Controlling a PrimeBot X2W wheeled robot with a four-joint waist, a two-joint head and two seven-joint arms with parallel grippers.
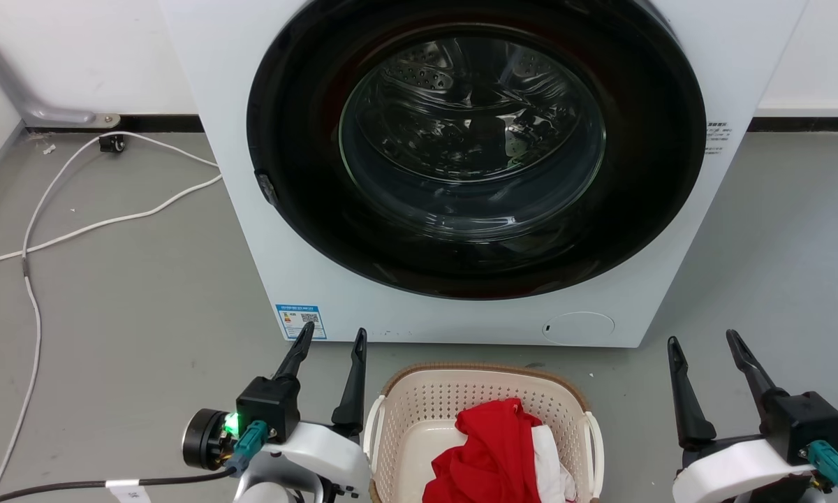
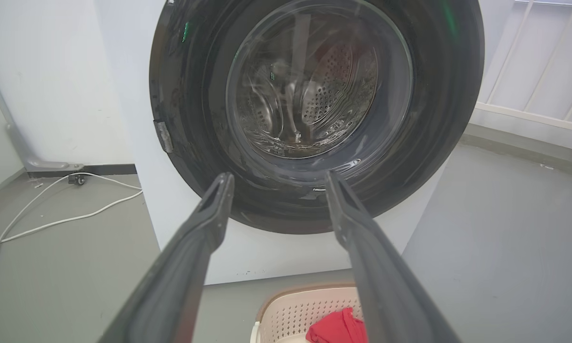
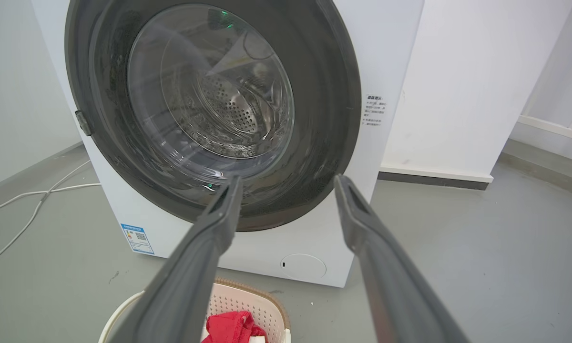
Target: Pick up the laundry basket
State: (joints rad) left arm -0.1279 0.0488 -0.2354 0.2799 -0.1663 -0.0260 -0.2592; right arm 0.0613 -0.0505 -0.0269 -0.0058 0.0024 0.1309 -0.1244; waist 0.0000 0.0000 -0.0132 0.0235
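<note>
Left claw [image 1: 333, 337]: open, long dark fingers spread, nothing between them, pointing forward at the washing machine [image 1: 244, 230]. Right claw [image 1: 702, 340]: likewise open and empty, same heading.

Laundry basket [image 1: 429, 402]: stands on the grey floor [image 1: 133, 314] just in front of the washing machine's closed door [image 1: 475, 161], between the two claws and centred before the robot. It holds a red garment [image 1: 492, 447] with white cloth [image 1: 550, 454] beside it. Neither claw touches the basket.

Governing relation: the basket lies inboard of each claw and lower, back toward the wrists rather than ahead of the fingertips. In each wrist view it sits at the bottom edge under the fingers, which point over it at the door. The white side handles face the arms: the left handle [image 1: 371, 426] toward the left claw, the right handle [image 1: 596, 443] toward the right claw. The left claw is nearer, its inner finger just beside the left handle. The right claw stands well apart from the right handle, with bare floor between them.

Long axis: cannot be confirmed, since the basket's near end is cut off by the bottom of the head view.

Assessment: approach not yet begun. Both claws would need to come down and inward to the handles, the right travelling farther. A one-sided lift would likely tip the load.
</note>
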